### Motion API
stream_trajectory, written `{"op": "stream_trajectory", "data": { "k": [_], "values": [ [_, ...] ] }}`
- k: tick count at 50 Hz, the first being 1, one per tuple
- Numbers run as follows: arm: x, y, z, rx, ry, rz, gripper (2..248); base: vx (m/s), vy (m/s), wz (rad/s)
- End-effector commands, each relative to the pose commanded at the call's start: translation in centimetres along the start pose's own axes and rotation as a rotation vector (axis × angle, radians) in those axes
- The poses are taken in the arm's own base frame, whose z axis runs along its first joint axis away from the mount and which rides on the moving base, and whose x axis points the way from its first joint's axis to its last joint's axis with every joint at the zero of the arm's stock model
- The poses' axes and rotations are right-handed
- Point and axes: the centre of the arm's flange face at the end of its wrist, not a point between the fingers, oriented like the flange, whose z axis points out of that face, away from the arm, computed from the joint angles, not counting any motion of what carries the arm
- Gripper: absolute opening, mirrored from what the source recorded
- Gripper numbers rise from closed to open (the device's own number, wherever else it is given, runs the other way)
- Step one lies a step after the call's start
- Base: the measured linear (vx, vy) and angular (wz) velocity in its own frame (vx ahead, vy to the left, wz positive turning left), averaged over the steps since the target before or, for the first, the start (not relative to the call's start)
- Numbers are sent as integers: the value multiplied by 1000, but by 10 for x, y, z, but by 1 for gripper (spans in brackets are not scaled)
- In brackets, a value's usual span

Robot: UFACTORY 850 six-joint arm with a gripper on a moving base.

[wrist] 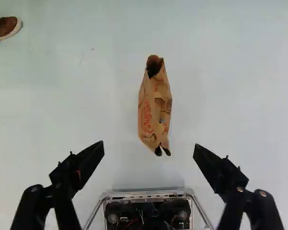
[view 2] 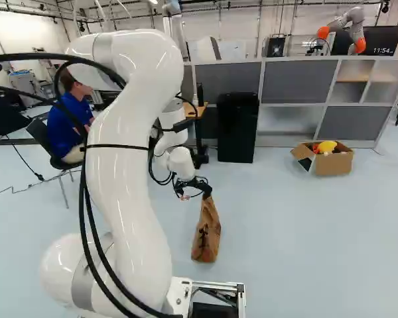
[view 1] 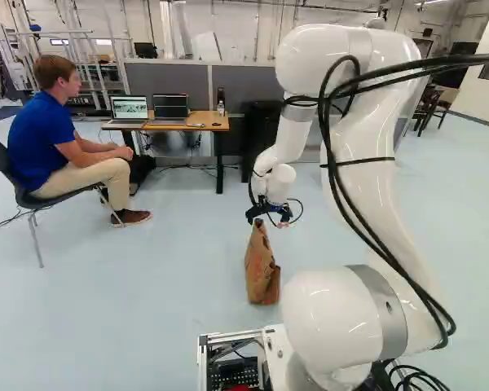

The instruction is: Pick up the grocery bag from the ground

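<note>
Approach step: gripper [wrist: 149,145] open, fingers spread wide, unloaded. Grocery bag [wrist: 155,108] stands on the floor [view 1: 163,285], ahead of the gap from where I watch. Next — align over the bag's top, lower, then close — avoiding a tip-over.

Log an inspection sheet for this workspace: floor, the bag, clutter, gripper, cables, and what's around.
Surface: smooth, pale floor.
Job's things: brown paper grocery bag stands upright on the floor, ungripped.
Clutter: open cardboard box of colourful items, farther off at the right of the right base view.
Gripper: the gripper is open, fingers wide apart, the bag ahead.
Cables: black cables run along the arm; a thin cable lies on the floor.
Surroundings: seated person by a desk with two laptops; grey partitions behind.
</note>
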Motion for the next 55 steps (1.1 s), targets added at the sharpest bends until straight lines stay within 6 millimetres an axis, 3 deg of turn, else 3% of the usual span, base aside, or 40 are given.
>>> {"op": "stream_trajectory", "data": {
  "k": [55],
  "values": [
    [-9, -1, 156, -4, -132, -2, 247, 0, 0, 0]
  ]
}}
